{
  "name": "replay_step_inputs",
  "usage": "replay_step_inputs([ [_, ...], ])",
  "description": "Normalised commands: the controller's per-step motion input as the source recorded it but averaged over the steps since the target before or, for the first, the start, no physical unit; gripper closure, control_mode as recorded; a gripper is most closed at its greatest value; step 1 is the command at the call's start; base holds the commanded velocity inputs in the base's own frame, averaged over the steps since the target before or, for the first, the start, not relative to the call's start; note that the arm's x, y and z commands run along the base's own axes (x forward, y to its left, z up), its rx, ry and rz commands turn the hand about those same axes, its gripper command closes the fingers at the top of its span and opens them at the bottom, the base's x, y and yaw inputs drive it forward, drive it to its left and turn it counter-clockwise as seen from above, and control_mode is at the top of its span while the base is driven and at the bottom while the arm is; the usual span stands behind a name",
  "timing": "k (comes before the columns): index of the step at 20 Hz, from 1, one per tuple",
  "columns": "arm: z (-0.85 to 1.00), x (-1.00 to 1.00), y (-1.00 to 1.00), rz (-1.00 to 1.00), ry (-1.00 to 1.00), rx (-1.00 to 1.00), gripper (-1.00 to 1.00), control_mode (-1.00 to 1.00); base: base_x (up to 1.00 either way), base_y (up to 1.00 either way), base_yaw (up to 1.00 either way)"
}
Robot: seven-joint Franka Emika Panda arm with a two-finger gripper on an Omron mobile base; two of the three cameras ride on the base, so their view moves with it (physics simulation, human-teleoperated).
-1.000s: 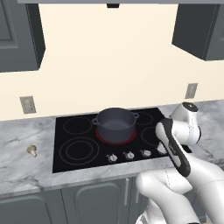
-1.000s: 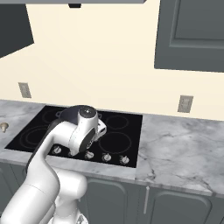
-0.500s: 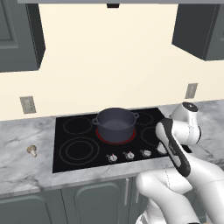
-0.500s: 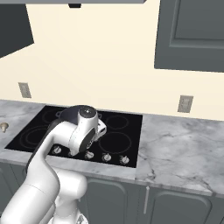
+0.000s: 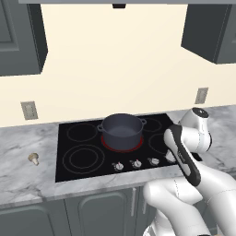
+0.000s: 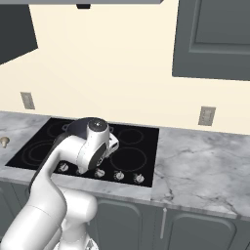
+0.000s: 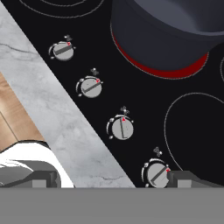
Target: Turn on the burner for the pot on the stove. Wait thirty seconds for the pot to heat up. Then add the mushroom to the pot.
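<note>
The dark blue-grey pot (image 5: 121, 130) stands on the black stove (image 5: 69, 173), over a burner (image 5: 120, 147) that glows red around its base. In the hand view the pot (image 7: 175, 30) fills the top right, with the red burner (image 7: 148, 68) rim under it. My gripper (image 7: 114, 179) hangs open above the stove's front edge with nothing between its fingers. Silver knobs (image 7: 121, 128) run in a row just ahead of it. The small tan mushroom (image 5: 33, 158) lies on the marble counter left of the stove, far from the gripper. The mushroom (image 6: 4, 141) also sits at the left edge of the right base view.
The marble counter (image 6: 195, 166) stretches wide to the right of the stove (image 6: 141, 163). Dark wall cabinets (image 5: 209, 30) hang above on both sides. Wall outlets (image 5: 29, 109) sit on the cream backsplash. My white arm (image 6: 93, 146) covers the pot in the right base view.
</note>
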Motion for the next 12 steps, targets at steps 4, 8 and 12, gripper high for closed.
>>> replay_step_inputs([
  [4,0.00,0.00,0.00,0.00,0.00,0.00,-1.00,-1.00,0.00,0.00,0.00],
  [8,0.00,0.00,0.00,0.00,0.00,0.00,-1.00,-1.00,0.00,0.00,0.00],
  [12,0.00,0.00,0.00,0.00,0.00,0.00,-1.00,-1.00,0.00,0.00,0.00],
])
